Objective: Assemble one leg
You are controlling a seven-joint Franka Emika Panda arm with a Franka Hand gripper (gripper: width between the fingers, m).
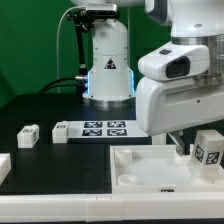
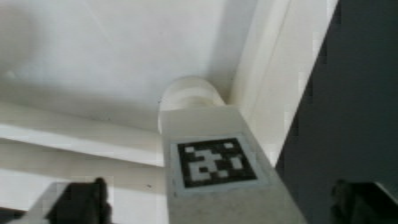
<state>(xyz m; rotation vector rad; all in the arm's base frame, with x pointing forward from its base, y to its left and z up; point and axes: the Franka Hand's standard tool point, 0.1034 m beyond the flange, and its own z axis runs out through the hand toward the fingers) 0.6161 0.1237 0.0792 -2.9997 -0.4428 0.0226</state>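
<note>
Black table (image 1: 40, 110) sits in front of a green wall. On the exterior view's right, the small white plastic leg (image 2: 210, 140) with a black-and-white square tag points its long side up toward the tool (image 2: 221, 203). Its round tip is at a corner of the big white square tray (image 1: 150, 180). The tool is open, with one dark finger on each side, not touching the leg. The fat white arm (image 1: 185, 100) hangs over it.
</note>
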